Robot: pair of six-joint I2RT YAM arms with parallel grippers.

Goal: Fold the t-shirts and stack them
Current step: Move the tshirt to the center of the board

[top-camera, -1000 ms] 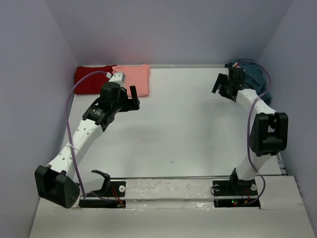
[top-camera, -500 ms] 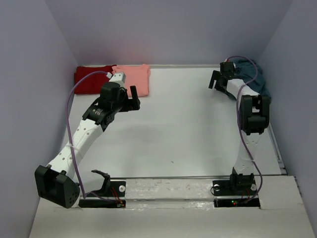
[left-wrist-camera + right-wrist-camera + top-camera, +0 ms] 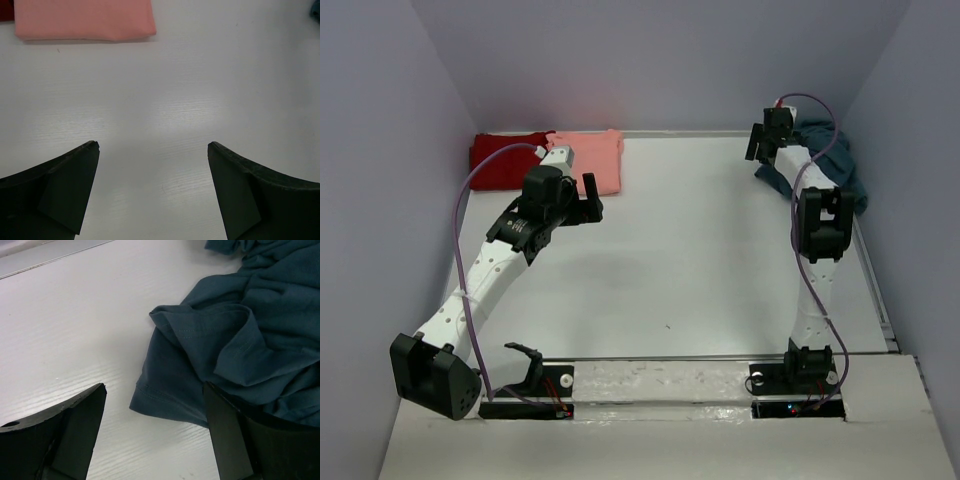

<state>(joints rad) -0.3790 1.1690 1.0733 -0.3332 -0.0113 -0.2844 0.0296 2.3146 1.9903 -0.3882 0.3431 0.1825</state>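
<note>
Presumably lining up a hem pinch, the right gripper (image 3: 152, 400) hangs wide open over the edge of the teal t-shirt (image 3: 260, 325); the left gripper (image 3: 152, 147), well apart from it, gapes empty.

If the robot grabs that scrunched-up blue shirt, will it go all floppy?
Probably floppy: the blue shirt lies in soft folds and wrinkles, so it should droop when lifted. It looks like thin cloth, so likely light. A push would probably bunch it up rather than slide it.
</note>
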